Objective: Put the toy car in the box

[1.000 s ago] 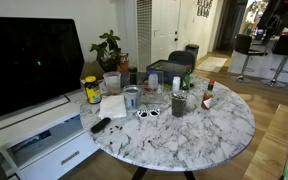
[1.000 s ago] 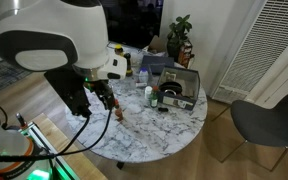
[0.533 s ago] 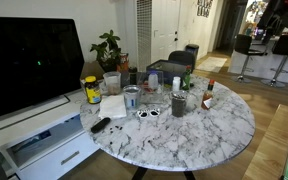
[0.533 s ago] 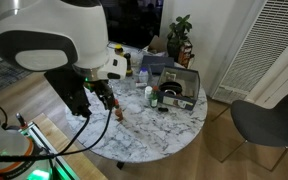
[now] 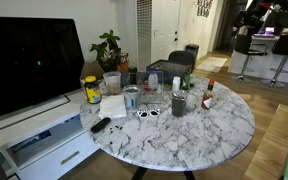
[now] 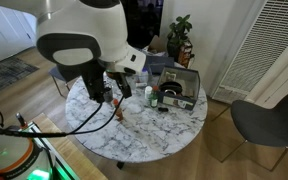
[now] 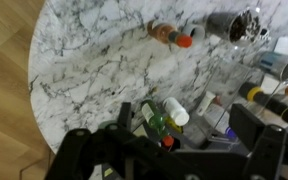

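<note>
A small red and orange bottle stands on the round marble table (image 5: 194,135); it also shows in the wrist view (image 7: 171,36). The dark grey box (image 5: 168,71) stands open among the clutter at the back of the table, and in an exterior view (image 6: 180,86) it has dark items inside. My gripper (image 7: 174,150) hangs above the table with its fingers wide apart and nothing between them. Under it are a green bottle (image 7: 154,122) and a white-capped bottle (image 7: 175,113). The arm (image 6: 89,50) fills the near side of an exterior view.
A large TV (image 5: 29,55) on a white cabinet stands beside the table, with a plant (image 5: 109,45) behind. A yellow-lidded jar (image 5: 91,90), cups, sunglasses (image 5: 147,113) and a remote (image 5: 100,125) crowd the table. A grey chair (image 6: 269,120) stands nearby.
The arm has swung across, further over the table. The things on the table have not moved.
</note>
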